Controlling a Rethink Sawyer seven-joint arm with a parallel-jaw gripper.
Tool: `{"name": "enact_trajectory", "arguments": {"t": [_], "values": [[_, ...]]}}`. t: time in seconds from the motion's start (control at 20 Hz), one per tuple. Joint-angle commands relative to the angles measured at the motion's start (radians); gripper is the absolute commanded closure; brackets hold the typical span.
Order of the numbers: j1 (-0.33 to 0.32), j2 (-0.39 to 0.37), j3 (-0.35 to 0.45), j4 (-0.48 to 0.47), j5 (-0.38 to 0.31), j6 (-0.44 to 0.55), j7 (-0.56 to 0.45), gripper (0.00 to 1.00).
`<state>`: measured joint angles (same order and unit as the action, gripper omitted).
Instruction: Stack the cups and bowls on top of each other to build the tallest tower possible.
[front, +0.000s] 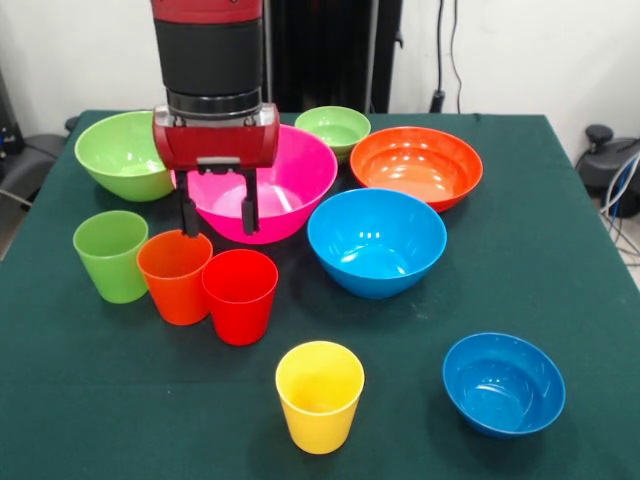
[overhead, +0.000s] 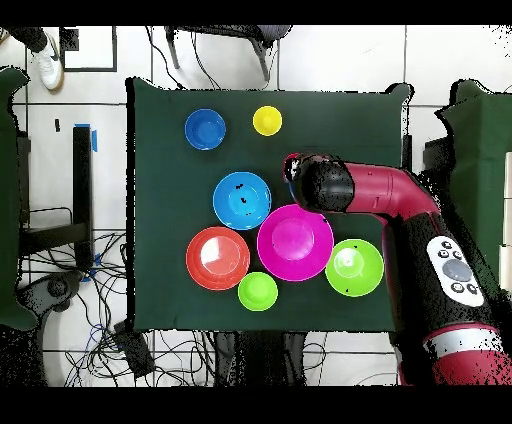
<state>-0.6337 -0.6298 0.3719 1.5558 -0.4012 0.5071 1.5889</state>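
Ten pieces sit separately on the green counter, so no tower has been started. Largest is the big pink bowl at mid-counter, with the big light-green bowl beside it toward the front view's left, the wide orange bowl toward its right, and the big blue bowl nearer the camera. The small light-green bowl stands behind the pink one; the small blue bowl stands well apart at the near right. Of the cups, the light-green cup, orange cup and red cup cluster closely, orange and red seemingly touching, while the yellow cup stands alone in front. The hand hangs released, its two fingers spread, low in front of the pink bowl's near rim and just above the orange cup. It seems to be lining up on that cluster. To grasp well, it should centre one finger inside a cup and one outside its wall, choosing the side away from the neighbours, since crowded cups could be knocked over during descent.
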Motion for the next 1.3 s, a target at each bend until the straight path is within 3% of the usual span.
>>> {"name": "enact_trajectory", "arguments": {"t": [0.05,1.3], "values": [[-0.003,0.098,0.068,-0.051,-0.082,0.017,-0.127,0.00],[0.019,0.155,0.075,-0.043,-0.099,-0.047,-0.092,0.00]]}}
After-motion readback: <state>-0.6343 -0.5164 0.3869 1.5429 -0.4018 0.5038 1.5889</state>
